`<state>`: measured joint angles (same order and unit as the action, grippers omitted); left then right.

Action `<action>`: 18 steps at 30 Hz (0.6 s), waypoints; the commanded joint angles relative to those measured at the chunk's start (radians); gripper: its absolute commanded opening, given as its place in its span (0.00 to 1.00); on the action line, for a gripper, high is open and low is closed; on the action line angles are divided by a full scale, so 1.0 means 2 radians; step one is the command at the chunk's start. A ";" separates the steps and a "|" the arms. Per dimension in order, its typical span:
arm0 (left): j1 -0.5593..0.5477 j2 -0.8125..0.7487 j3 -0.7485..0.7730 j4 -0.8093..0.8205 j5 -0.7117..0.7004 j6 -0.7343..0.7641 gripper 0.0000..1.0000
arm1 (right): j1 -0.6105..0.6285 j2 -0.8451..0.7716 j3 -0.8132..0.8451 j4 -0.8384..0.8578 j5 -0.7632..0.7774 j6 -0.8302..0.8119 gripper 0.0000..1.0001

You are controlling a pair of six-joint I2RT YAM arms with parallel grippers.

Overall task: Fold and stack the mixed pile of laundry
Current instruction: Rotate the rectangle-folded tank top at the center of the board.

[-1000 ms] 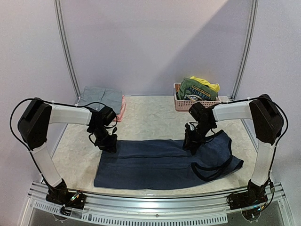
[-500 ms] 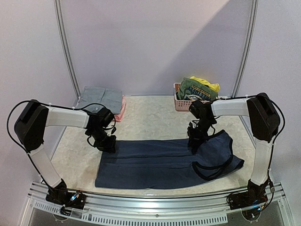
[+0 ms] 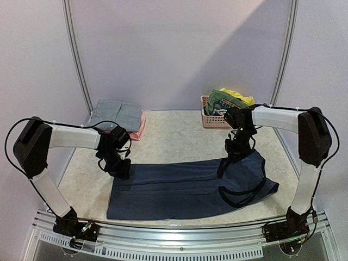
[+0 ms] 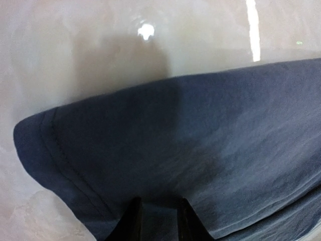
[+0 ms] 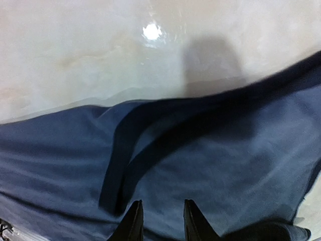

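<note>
The right arm (image 3: 274, 117) has pulled back toward the pink basket (image 3: 212, 120), right fingers (image 5: 134, 221) and left fingers (image 4: 133, 223) both open above the navy top (image 3: 179, 187), spread along the near counter (image 3: 174, 138).

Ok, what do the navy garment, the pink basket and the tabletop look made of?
Dark navy sleeveless garment: soft matte knit, probably cotton jersey; it drapes, creases, shows stitched hems. Pink slatted basket: rigid lattice wall, looks moulded plastic. Pale mottled tabletop: glossy, mirrors lamps; stone-look laminate or film, unclear.
</note>
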<state>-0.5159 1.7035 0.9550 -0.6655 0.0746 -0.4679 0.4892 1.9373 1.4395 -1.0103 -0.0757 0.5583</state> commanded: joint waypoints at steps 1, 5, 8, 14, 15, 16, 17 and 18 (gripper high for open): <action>-0.003 -0.021 0.017 -0.055 -0.031 0.009 0.25 | -0.002 -0.079 0.004 -0.025 0.014 0.011 0.30; -0.006 -0.033 0.048 -0.070 -0.036 0.022 0.28 | 0.014 -0.142 -0.051 -0.018 0.009 0.040 0.32; -0.010 -0.032 0.076 -0.076 -0.036 0.030 0.31 | 0.036 -0.191 -0.101 -0.012 -0.001 0.066 0.33; -0.024 -0.001 0.136 -0.075 -0.035 0.053 0.34 | 0.084 -0.277 -0.203 0.000 -0.016 0.120 0.34; -0.028 0.008 0.149 -0.076 -0.032 0.059 0.34 | 0.090 -0.295 -0.218 0.005 -0.022 0.125 0.34; -0.033 0.018 0.161 -0.077 -0.030 0.064 0.34 | 0.097 -0.305 -0.233 0.010 -0.027 0.131 0.34; -0.037 0.027 0.173 -0.076 -0.028 0.068 0.34 | 0.103 -0.318 -0.247 0.014 -0.029 0.136 0.34; -0.044 0.038 0.185 -0.077 -0.027 0.071 0.34 | 0.109 -0.324 -0.259 0.016 -0.031 0.140 0.34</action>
<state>-0.5552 1.7027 1.2499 -0.8070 0.0120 -0.3782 0.6682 1.3678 0.9985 -1.0164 -0.1062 0.7616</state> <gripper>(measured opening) 0.340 0.341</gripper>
